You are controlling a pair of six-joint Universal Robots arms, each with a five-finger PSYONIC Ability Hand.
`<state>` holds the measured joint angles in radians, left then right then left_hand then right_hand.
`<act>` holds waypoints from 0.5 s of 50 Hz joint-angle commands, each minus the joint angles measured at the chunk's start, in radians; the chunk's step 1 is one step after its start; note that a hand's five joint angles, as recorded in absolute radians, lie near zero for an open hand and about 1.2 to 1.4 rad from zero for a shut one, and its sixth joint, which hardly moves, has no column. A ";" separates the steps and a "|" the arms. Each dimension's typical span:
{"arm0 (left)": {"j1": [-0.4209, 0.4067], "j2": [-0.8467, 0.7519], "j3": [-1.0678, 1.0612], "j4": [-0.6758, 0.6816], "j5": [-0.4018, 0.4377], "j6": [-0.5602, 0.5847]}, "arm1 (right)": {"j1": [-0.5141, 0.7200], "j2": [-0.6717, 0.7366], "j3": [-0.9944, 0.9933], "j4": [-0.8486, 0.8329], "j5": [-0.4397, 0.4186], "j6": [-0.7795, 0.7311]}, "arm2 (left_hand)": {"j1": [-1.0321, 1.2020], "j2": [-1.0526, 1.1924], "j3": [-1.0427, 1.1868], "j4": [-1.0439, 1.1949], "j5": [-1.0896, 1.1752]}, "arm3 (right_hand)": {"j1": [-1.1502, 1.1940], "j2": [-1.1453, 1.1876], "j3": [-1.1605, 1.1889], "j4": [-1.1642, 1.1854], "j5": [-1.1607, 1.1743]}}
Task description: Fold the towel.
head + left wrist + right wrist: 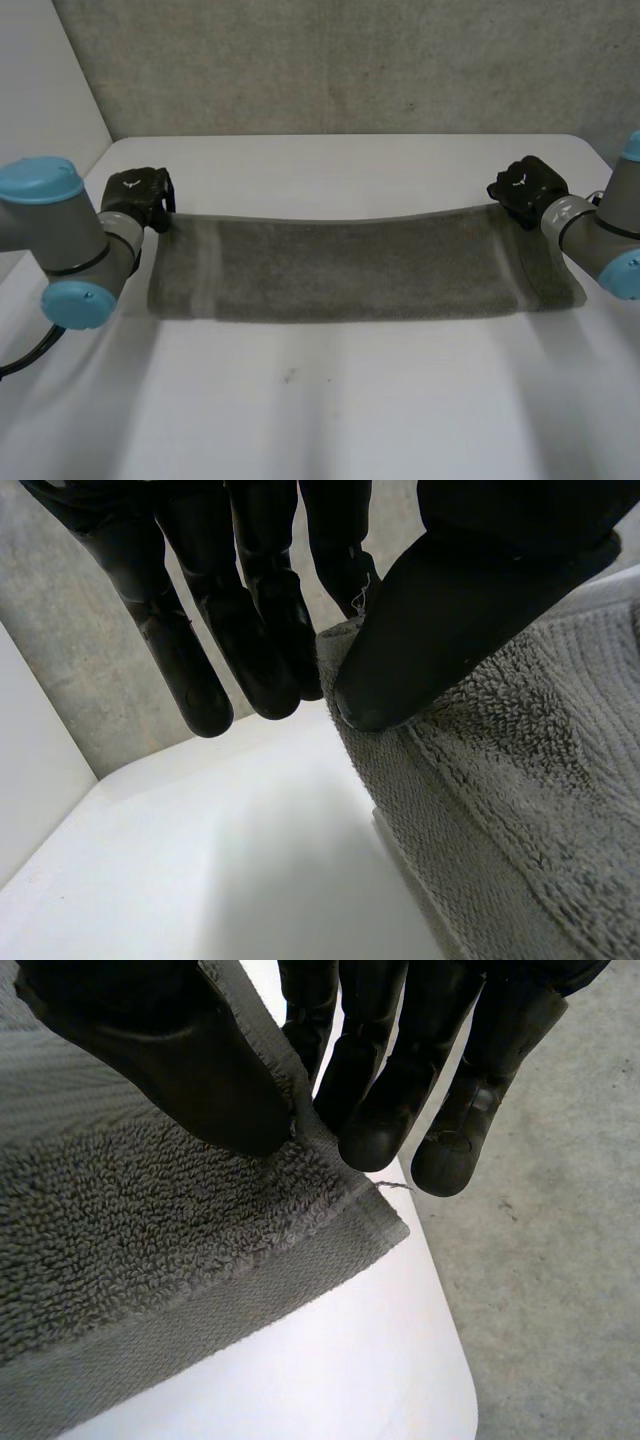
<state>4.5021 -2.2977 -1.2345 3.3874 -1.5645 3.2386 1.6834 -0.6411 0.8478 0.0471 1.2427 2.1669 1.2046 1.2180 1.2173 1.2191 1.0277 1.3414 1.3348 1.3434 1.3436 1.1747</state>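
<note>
- A white worktop (330,400) is seen in front of a grey wall (330,70). The towel (350,270) is stretched across the middle of the worktop, from one arm to the other.
- The towel is laid out as a long grey band. Its near long edge lies on the worktop. Its far long edge is held at both ends and dips a little between them.
- The towel is judged soft, limp and light, with thick looped pile and a flat woven hem. Any part not held is expected to sag and drag. It is not fragile, and the pile is hardly slippery.
- The hemmed corners are judged the best places to hold, since the cloth is flatter and firmer there. Both far corners should be carried together and kept taut, or the fold may land crooked.
- The left hand (138,197) is clamped on the far corner at its side. The thumb (430,630) is pressed onto the hem, and the fingers (255,630) are set behind the edge.
- The right hand (525,188) is clamped on the other far corner, where the hem is pinched between thumb and fingers.
</note>
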 commanded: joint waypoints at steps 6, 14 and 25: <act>-0.018 -0.060 0.055 0.059 -0.012 -0.011 | 0.019 0.075 -0.124 -0.004 0.011 0.014 | -1.030 -1.044 -1.043 -1.045 -1.028 | -1.167 -1.160 -1.169 -1.169 -1.175; -0.017 0.064 -0.057 0.078 -0.012 -0.014 | 0.016 -0.098 -0.049 0.002 0.021 0.201 | -1.030 -1.044 -1.043 -1.045 -1.028 | -1.167 -1.160 -1.169 -1.169 -1.175; -0.020 0.311 -0.400 0.104 -0.009 -0.016 | -0.007 -0.389 0.438 0.020 0.020 0.294 | -1.030 -1.044 -1.043 -1.045 -1.028 | -1.167 -1.160 -1.169 -1.169 -1.175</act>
<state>4.4847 -2.1082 -1.4558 3.4705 -1.5760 3.2238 1.6911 -0.9013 1.0251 0.0633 1.2628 2.4391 0.1758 0.1669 0.1683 0.1683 0.0285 0.2398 0.2491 0.2429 0.2613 0.0599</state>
